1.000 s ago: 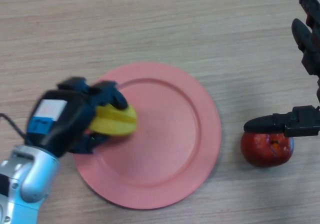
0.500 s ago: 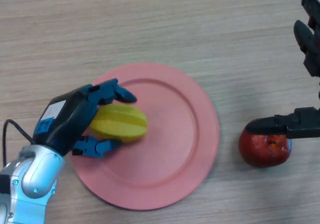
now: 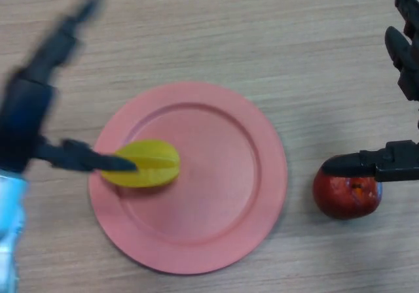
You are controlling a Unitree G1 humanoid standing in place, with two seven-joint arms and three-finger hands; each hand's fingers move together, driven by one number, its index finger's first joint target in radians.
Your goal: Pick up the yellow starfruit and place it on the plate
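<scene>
Head view: yellow starfruit (image 3: 149, 163) lies on the left part of the pink plate (image 3: 222, 175). Left hand (image 3: 29, 110) spread wide, thumb tip over the fruit's left end; a brush could roll it off. Right hand (image 3: 399, 77) spread, thumb over a red fruit (image 3: 347, 195) on the worktop (image 3: 196, 31).

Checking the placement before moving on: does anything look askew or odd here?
Nothing stands out. The starfruit lies on the plate, left of centre; the open left hand is off it.
</scene>
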